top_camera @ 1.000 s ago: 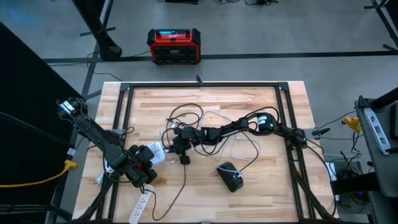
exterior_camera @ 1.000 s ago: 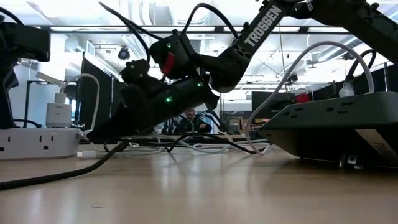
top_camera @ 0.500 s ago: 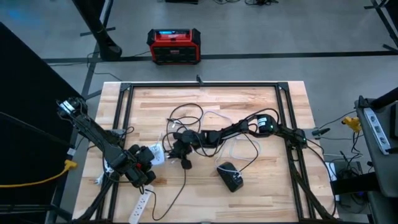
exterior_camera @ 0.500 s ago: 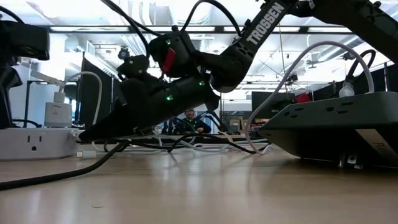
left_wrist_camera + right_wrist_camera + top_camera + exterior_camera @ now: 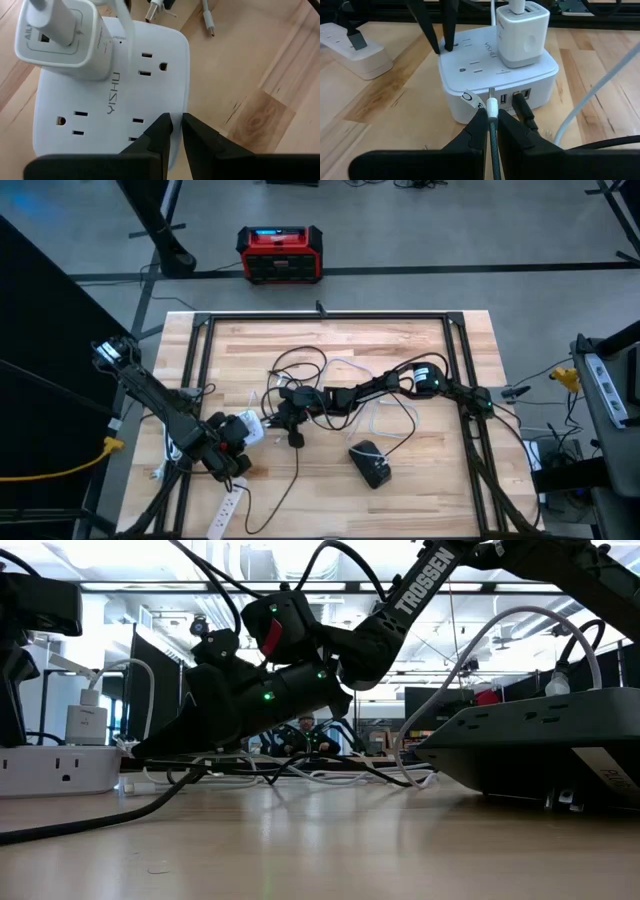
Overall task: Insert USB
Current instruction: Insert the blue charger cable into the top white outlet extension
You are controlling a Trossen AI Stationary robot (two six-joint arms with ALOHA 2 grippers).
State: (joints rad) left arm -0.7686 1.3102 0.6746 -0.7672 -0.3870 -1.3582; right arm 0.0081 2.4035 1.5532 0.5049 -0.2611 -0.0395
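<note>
A USB cable [image 5: 493,131] with a white plug tip is pinched between the pressed-together fingers of the right gripper [image 5: 490,116], its tip held just in front of the USB ports on the side of the white power cube [image 5: 490,75]; whether the tip has entered a port cannot be made out. The left gripper [image 5: 173,125] is pressed nearly together on top of the cube, beside the white charger [image 5: 60,32], nothing being seen between its fingers.
</note>
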